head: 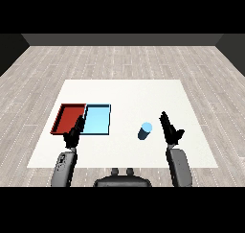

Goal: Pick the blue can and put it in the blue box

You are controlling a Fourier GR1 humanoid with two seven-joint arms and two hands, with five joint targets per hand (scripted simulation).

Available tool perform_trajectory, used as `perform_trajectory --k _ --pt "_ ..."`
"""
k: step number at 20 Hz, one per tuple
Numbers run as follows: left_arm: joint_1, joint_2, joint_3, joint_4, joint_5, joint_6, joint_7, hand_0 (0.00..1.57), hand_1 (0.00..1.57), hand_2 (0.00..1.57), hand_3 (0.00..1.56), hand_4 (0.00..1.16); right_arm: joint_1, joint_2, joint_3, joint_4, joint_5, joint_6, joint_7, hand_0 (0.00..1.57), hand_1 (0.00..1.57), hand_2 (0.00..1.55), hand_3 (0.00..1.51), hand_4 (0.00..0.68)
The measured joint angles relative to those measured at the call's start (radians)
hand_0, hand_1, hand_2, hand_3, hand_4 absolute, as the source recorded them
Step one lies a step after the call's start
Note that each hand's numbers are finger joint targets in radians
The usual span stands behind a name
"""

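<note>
A blue can (145, 131) stands upright on the white table (129, 93), right of centre. My right hand (170, 130) is just to the can's right, apart from it, fingers straight and open. The light blue tray (97, 119) lies left of centre with nothing in it. My left hand (74, 133) hovers at the near edge where the two trays meet, fingers relaxed and holding nothing.
A red tray (68, 117) lies against the left side of the blue one. Bare table stretches between the blue tray and the can, and beyond both toward the far edge.
</note>
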Motion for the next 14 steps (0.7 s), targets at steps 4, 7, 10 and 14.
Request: perform_trajectory --k 4,7,10,14 --pt "-0.013 -0.007 0.014 0.002 -0.015 0.010 -0.008 0.00 0.00 0.00 0.00 0.00 0.035 0.015 0.027 -0.030 0.043 -0.021 0.012 0.00 0.00 0.00 0.00 0.000" --pt "-0.013 -0.022 0.015 -0.029 -0.001 0.008 -0.041 0.00 0.00 0.00 0.00 0.00 0.078 0.034 0.062 -0.075 0.059 -0.021 -0.010 0.00 0.00 0.00 0.00 0.000" --pt "-0.026 -0.043 0.020 -0.041 0.041 -0.022 -0.147 0.00 0.00 0.00 0.00 0.00 0.085 0.053 0.077 -0.094 0.013 0.021 -0.094 0.00 0.00 0.00 0.00 0.000" --pt "-0.042 -0.052 0.038 -0.012 0.078 -0.055 -0.241 0.00 0.00 0.00 0.00 0.00 0.096 0.065 0.099 -0.124 -0.013 0.050 -0.136 0.00 0.00 0.00 0.00 0.000"
